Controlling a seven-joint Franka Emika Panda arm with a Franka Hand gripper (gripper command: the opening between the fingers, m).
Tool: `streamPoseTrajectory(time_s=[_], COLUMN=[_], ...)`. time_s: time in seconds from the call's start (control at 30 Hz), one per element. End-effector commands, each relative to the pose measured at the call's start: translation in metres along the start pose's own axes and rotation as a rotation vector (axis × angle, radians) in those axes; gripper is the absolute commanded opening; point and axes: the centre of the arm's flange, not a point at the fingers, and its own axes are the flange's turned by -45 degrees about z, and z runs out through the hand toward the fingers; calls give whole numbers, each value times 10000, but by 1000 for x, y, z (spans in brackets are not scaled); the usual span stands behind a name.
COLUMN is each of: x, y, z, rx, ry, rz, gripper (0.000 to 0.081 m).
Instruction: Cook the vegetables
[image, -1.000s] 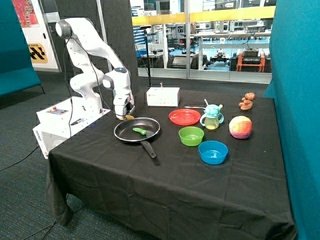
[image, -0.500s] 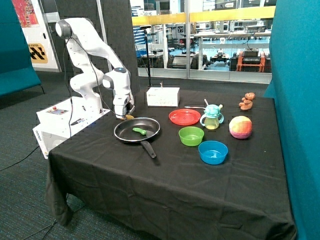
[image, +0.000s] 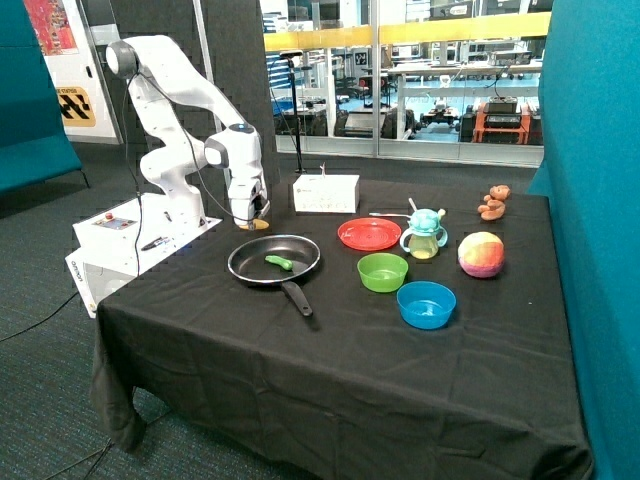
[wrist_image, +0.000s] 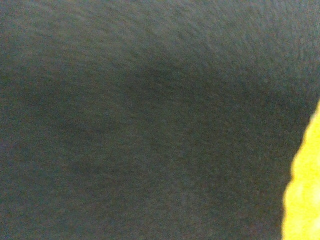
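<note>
I see my gripper (image: 257, 222) hanging above the cloth (image: 330, 350) just past the pan's (image: 274, 260) rim at about its 11 o'clock, clear of the table. A yellow piece (image: 259, 224) sits between the fingertips, so the jaws look clenched on it; in the wrist view that yellow piece (wrist_image: 304, 190) fills one edge over bare black cloth (wrist_image: 140, 120).

The green piece (image: 279, 262) lies inside the pan, near its middle, its length running roughly 10 to 4 o'clock. The pan's handle points toward 5 o'clock.

From the pan, a red plate (image: 369, 234) is at 2 o'clock, a green bowl (image: 383, 272) at 3 o'clock, and a blue bowl (image: 426, 304) at 4 o'clock. A white box (image: 326, 193) stands at 1 o'clock, behind the pan. A sippy cup (image: 424, 235) stands just beside the plate, with a pink-yellow ball (image: 481, 254) beyond it.
</note>
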Motion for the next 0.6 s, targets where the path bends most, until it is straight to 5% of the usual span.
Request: streamPoseTrajectory(time_s=[0.0,0.57], x=[14,66], y=[-11,28], z=[-36,-59], rx=[14,11], ry=[-42,-42], rz=[-504,690], gripper=[0,0])
